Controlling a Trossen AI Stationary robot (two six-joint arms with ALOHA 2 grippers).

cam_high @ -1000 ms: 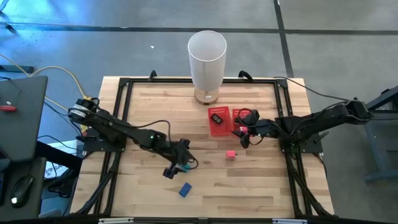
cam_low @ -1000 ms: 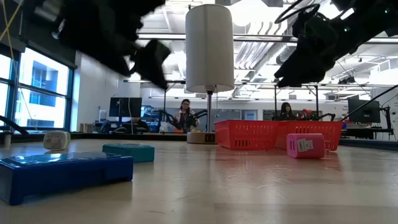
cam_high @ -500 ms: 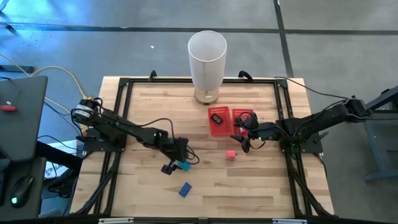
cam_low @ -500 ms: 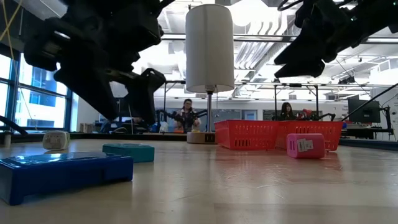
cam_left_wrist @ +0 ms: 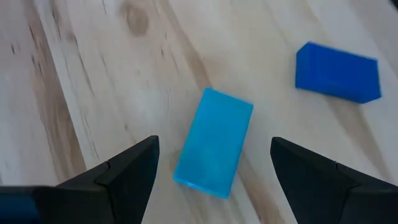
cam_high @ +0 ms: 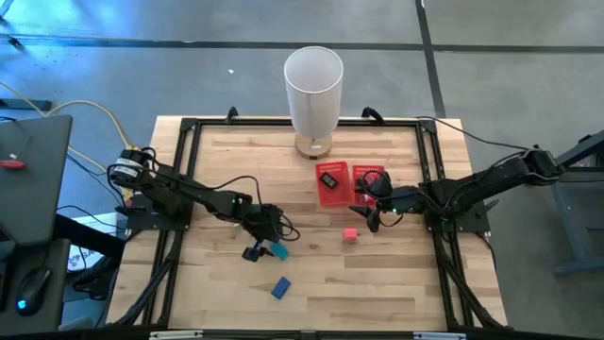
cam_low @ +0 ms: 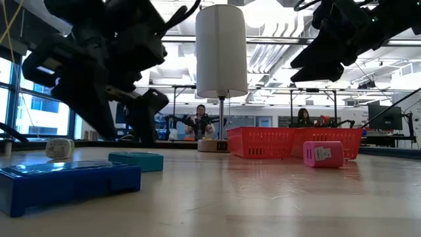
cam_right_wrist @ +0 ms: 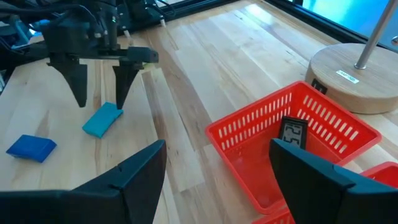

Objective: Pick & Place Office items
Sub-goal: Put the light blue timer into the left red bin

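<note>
A teal piece point(cam_high: 277, 251) point(cam_left_wrist: 214, 143) lies flat on the wood, with a blue piece point(cam_high: 281, 288) point(cam_left_wrist: 337, 71) toward the near edge. My left gripper point(cam_high: 258, 249) point(cam_right_wrist: 99, 101) is open and points down just above the teal piece point(cam_right_wrist: 102, 119), one finger on either side, touching nothing. A pink piece point(cam_high: 350, 234) point(cam_low: 323, 154) sits near the red mesh tray point(cam_high: 335, 195) point(cam_right_wrist: 261, 168), which holds a black piece point(cam_right_wrist: 291, 131). My right gripper point(cam_high: 370, 219) point(cam_right_wrist: 216, 149) is open and hovers beside the tray's near end.
The tall white cylinder point(cam_high: 313, 90) stands on a wooden base behind the tray at the far edge. A small white piece point(cam_low: 59, 147) shows far off in the low view. Black frame rails run along the table's left, right and far sides. People sit in the room beyond.
My left gripper has come down toward the teal piece and shifted slightly toward the table's left; its fingers now stand low over the piece. The pieces have kept their places.
</note>
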